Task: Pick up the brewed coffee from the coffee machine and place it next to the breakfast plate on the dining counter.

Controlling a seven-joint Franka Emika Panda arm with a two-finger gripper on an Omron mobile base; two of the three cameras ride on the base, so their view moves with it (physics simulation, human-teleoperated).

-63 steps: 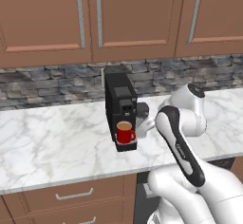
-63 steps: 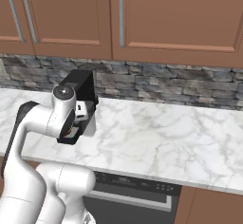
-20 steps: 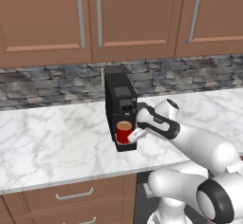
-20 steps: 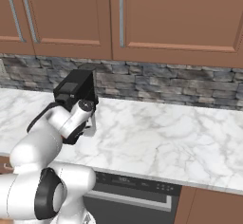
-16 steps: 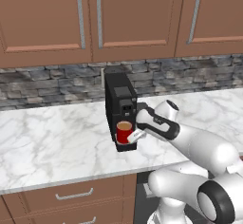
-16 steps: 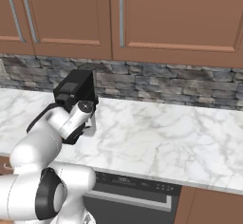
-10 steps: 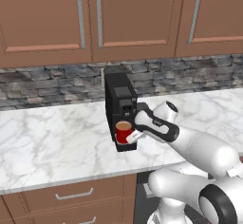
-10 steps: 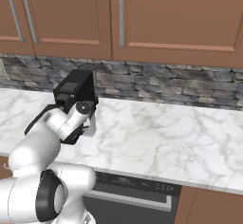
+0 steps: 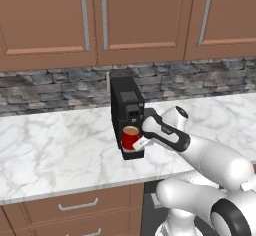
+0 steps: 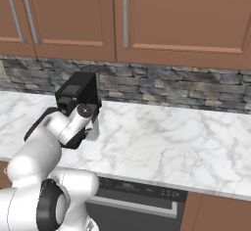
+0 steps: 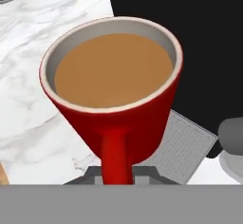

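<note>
- The gripper point(image 9: 141, 143) is pressed together on the handle of the red mug point(image 9: 131, 139), pinching it from the machine's right side, as the left base view shows.
- In the hand view the red mug point(image 11: 114, 99) sits right ahead of the gripper point(image 11: 115, 174), its handle point(image 11: 114, 157) running straight down between the finger tips, with the dark tips hugging it on either side.
- Light brown coffee point(image 11: 113, 69) fills the mug close to its pale rim.
- The mug is held upright just above the ribbed grey drip tray point(image 11: 182, 147) of the coffee machine point(image 9: 126, 112), under the machine's overhanging front.
- Beyond the mug, the black body of the coffee machine point(image 11: 190, 42) rises directly behind it.
- The machine stands on the white marble worktop point(image 9: 55, 150), which spreads out to both sides of the gripper and below it.
- In the right base view the arm's wrist covers the machine's front, so the mug is hidden there; the coffee machine point(image 10: 78, 92) shows just behind the wrist.
- Behind the machine run a stone backsplash point(image 10: 186, 94) and brown wall cabinets point(image 9: 140, 20) above.
</note>
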